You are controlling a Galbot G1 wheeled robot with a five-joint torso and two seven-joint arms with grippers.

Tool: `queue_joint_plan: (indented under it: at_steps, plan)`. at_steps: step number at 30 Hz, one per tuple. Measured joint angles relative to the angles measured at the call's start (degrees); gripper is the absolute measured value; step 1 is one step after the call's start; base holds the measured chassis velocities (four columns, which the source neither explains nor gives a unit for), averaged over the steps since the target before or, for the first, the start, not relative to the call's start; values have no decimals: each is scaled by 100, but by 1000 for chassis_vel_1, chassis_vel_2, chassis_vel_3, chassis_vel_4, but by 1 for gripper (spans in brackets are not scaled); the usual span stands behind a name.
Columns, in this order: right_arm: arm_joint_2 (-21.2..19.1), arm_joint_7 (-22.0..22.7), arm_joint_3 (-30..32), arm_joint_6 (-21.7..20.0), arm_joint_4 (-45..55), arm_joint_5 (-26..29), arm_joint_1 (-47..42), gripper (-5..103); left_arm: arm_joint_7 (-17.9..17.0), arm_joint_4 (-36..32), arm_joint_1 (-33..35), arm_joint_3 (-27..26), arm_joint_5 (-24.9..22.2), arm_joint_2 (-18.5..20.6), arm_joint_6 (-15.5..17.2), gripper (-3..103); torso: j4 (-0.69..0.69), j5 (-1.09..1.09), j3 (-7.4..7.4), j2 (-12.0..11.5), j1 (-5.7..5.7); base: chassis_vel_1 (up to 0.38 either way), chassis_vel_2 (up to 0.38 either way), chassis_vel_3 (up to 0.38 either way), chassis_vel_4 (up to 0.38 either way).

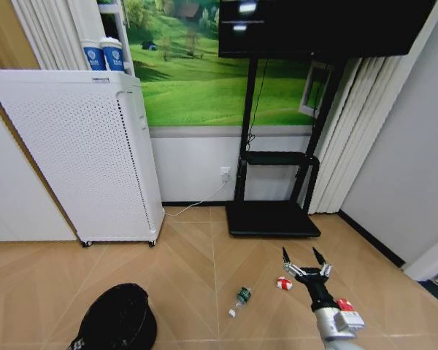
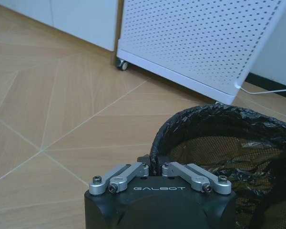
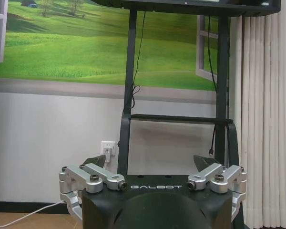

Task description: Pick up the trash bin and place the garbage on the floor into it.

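Bin gripped at rim by L gripper; R gripper spread above floor litter.

L gripper point(image 2: 155, 168) pinched on rim of black trash bin point(image 1: 120, 317), lined w/ black bag, low at front-left on herringbone floor point(image 1: 197, 248), near white perforated unit point(image 1: 87, 157). R gripper point(image 1: 304, 257) wide apart, hanging just beside red-white wrapper point(image 1: 283, 283); 2nd wrapper point(image 1: 344, 304) by its wrist. Clear bottle w/ green label point(image 1: 239, 300) lying between bin & R arm. TV stand point(image 1: 274, 211) behind.
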Motion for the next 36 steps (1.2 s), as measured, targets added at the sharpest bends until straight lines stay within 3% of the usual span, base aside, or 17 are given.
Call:
queue_joint_plan:
  at_steps: [2, 3, 5, 6, 9, 19, 36]
  plan:
    - [2, 5, -8, 1, -6, -8, -9, 100, 340, 38, -72, -69, 347, 17, -339, 7, 0, -7, 1, 0, 0, 0, 0, 0, 0]
    - [2, 5, -8, 1, -6, -8, -9, 100, 340, 38, -72, -69, 347, 17, -339, 7, 0, -7, 1, 0, 0, 0, 0, 0, 0]
    - [1, 59, -25, -2, -35, -26, -25, 100, 692, 36, -223, -237, 669, 91, -765, 7, -1, 0, 1, 0, 0, 0, 0, 0, 0]
    - [1, 59, -25, -2, -35, -26, -25, 100, 692, 36, -223, -237, 669, 91, -765, 7, -1, 0, 1, 0, 0, 0, 0, 0, 0]
    - [-63, 106, -62, -16, -150, -47, -1, 100, 968, -41, -467, -447, 977, 237, -1256, 7, -1, 2, 1, 0, 0, 0, 0, 0, 0]
    - [-160, -68, -441, 332, -725, -710, 30, 100, 1054, -328, -756, -618, 1447, 391, -1985, 7, -1, 3, 1, 1, 0, 0, 0, 0, 0]
    - [17, -2, -386, 321, -726, -904, -131, 100, 1076, -349, -696, -592, 1631, 289, -2166, 7, -1, 2, 2, 2, 0, 22, 15, -14, -25]
